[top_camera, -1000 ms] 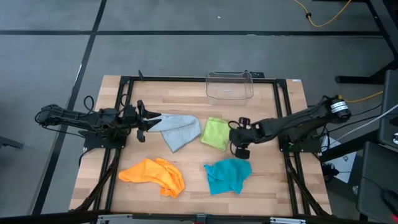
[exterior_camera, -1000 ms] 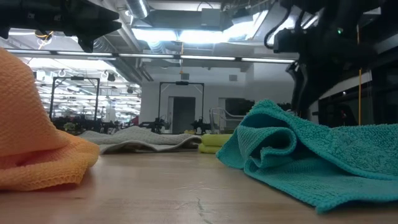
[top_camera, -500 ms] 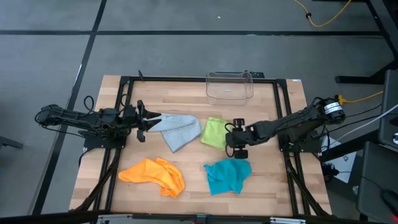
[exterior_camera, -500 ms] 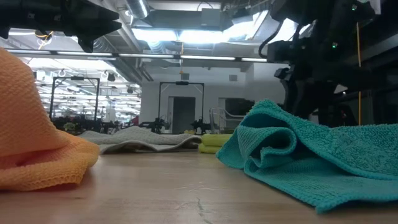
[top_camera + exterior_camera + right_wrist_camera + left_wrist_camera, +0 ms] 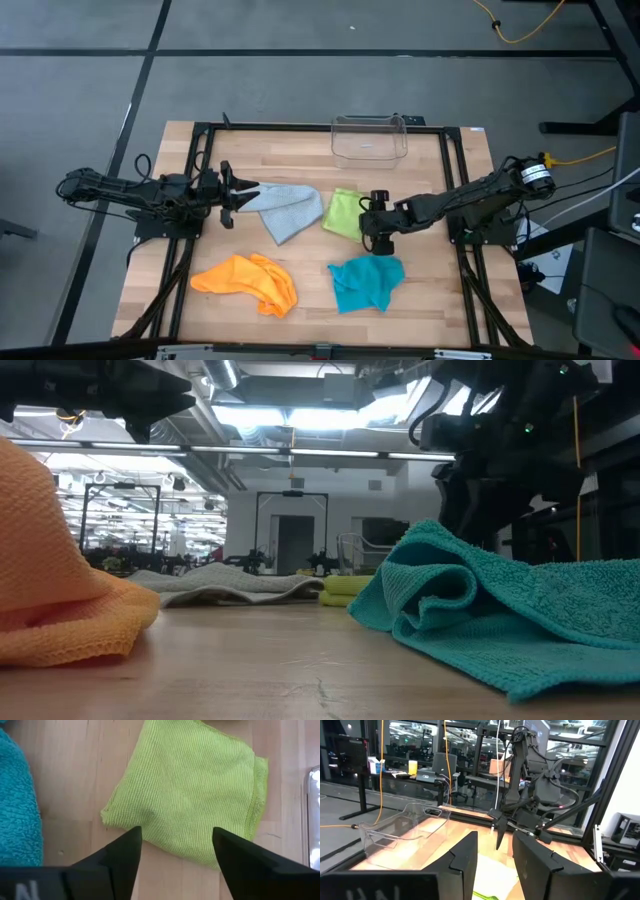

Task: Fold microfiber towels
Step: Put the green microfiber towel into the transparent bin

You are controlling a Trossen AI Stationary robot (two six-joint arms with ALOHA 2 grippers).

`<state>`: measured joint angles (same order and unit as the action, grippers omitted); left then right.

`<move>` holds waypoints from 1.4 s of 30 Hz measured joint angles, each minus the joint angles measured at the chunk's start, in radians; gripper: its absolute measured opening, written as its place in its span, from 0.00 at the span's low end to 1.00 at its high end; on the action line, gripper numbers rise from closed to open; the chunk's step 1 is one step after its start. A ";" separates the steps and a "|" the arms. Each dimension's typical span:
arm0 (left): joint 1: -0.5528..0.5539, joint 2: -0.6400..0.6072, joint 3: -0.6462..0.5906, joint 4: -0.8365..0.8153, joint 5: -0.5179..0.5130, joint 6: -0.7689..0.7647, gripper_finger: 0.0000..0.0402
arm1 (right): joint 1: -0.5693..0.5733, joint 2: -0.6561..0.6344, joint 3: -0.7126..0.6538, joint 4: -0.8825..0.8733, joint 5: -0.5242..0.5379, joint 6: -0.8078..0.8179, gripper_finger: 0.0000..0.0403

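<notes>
The grey-blue towel [image 5: 288, 208] lies flat at the table's middle, one corner pointing at my left gripper [image 5: 240, 195]. That gripper lies level and open [image 5: 495, 840], with the corner well below its fingertips. The lime green towel [image 5: 345, 213] lies flat beside the grey-blue one. My right gripper [image 5: 372, 225] hangs open above the lime towel's right edge [image 5: 177, 835], fingers pointing down, clear of the cloth. The orange towel [image 5: 245, 278] and the teal towel [image 5: 365, 282] lie crumpled near the front edge. My left gripper stands high above the left corner of the grey-blue towel [image 5: 258, 190], level, coming from the table's left. Its fingers do not touch the cloth.
A clear plastic bin [image 5: 369, 138] stands at the far edge, behind the lime towel. In the low view the teal towel [image 5: 480, 610] and the orange towel [image 5: 50, 590] fill the foreground. Bare wood shows between the towels.
My right gripper has moved toward the table's left, from beside the lime green towel to above its right edge, staying open. The towels have stayed where they were.
</notes>
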<state>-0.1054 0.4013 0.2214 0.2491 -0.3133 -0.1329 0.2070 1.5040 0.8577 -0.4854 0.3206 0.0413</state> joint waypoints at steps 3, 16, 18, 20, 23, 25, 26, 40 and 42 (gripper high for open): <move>0.000 0.000 0.000 -0.025 0.000 0.015 0.29 | 0.000 0.000 0.000 0.000 0.000 0.001 0.62; -0.006 0.020 0.000 -0.093 0.000 -0.038 0.29 | 0.000 0.000 0.000 0.000 0.000 0.002 0.63; -0.006 0.024 0.000 -0.075 0.001 -0.006 0.29 | 0.000 0.000 0.000 0.004 0.000 0.002 0.63; -0.006 0.024 0.000 -0.027 0.002 0.047 0.29 | 0.000 0.000 0.000 0.006 -0.002 0.002 0.63; -0.006 0.032 0.000 0.030 0.038 0.111 0.29 | 0.000 0.000 0.000 -0.008 -0.060 -0.008 0.63; -0.007 0.033 0.000 0.028 0.057 0.130 0.29 | 0.001 0.000 0.000 -0.032 -0.126 -0.046 0.63; -0.007 0.033 0.000 0.028 0.058 0.132 0.29 | 0.004 0.000 0.000 -0.042 -0.157 -0.075 0.63; -0.007 0.033 0.000 0.020 0.072 0.012 0.29 | 0.058 0.026 -0.093 0.003 0.046 -0.385 0.63; -0.007 0.033 0.000 0.020 0.089 -0.002 0.29 | 0.059 0.039 -0.094 0.016 0.069 -0.390 0.63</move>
<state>-0.1120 0.4345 0.2214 0.2687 -0.2243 -0.1351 0.2660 1.5428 0.7635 -0.4690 0.3894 -0.3487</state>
